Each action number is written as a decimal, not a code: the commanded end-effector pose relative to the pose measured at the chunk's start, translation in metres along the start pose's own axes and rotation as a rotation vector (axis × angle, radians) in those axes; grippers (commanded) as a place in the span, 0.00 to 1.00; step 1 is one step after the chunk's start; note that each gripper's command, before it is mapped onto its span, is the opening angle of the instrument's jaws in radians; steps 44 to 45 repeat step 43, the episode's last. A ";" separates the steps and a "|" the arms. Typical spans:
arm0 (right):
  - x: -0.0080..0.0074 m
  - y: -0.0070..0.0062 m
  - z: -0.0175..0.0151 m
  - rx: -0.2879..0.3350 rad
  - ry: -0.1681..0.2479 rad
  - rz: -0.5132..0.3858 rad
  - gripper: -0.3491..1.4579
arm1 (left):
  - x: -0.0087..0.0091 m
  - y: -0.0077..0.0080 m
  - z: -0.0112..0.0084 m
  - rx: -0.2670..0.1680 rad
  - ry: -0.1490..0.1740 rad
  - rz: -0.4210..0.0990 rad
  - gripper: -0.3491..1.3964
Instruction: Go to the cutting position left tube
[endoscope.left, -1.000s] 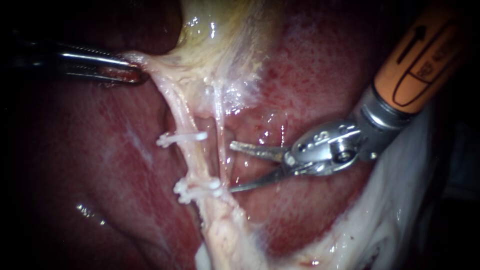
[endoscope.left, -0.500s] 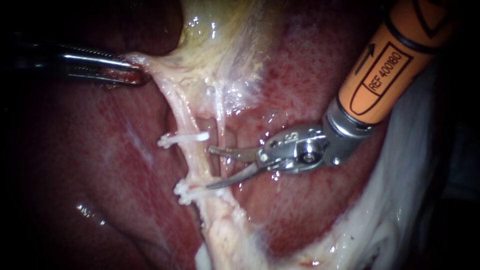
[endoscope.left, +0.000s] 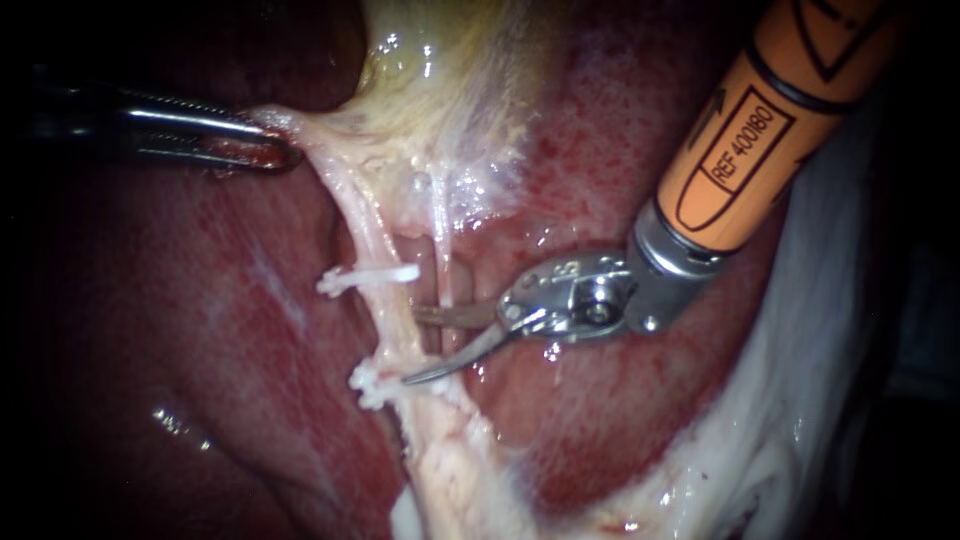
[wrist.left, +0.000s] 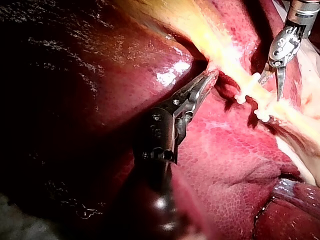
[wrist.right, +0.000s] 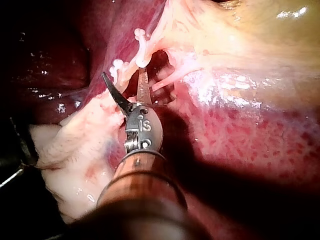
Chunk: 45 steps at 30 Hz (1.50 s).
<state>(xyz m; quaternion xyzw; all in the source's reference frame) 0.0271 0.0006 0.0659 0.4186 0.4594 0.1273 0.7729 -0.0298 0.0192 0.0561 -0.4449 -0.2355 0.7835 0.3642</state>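
The left tube (endoscope.left: 385, 300) runs down from the pale gallbladder (endoscope.left: 440, 90) and carries two white clips, an upper one (endoscope.left: 365, 277) and a lower one (endoscope.left: 385, 378). A thinner right tube (endoscope.left: 443, 260) hangs beside it. My right instrument (endoscope.left: 410, 347) has open blades whose tips reach the left tube between the clips; the thin tube crosses the blades. In the right wrist view the blades (wrist.right: 127, 82) flank the clipped stretch (wrist.right: 131, 67). My left instrument (endoscope.left: 265, 150) is shut on tissue at the gallbladder's edge and holds it stretched, as the left wrist view (wrist.left: 207, 80) also shows.
Dark red liver (endoscope.left: 200, 330) lies to the left and behind the tubes. White fatty tissue (endoscope.left: 760, 440) runs along the lower right. The right instrument's orange shaft (endoscope.left: 740, 140) fills the upper right.
My right instrument has moved left, its open blades going from beside the thin tube to the left tube between the clips. The left instrument and its hold are unchanged.
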 end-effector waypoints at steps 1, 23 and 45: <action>0.0003 0.0000 0.0003 0.006 0.007 0.004 0.99 | 0.0000 0.0000 0.0000 0.000 0.000 0.000 0.00; 0.0052 -0.0010 0.0038 0.068 0.123 0.071 0.99 | -0.0001 0.0000 0.0002 -0.001 -0.001 0.000 0.00; 0.0072 -0.0033 0.0033 0.097 0.144 0.107 0.98 | -0.0001 0.0000 0.0002 -0.001 -0.001 0.000 0.00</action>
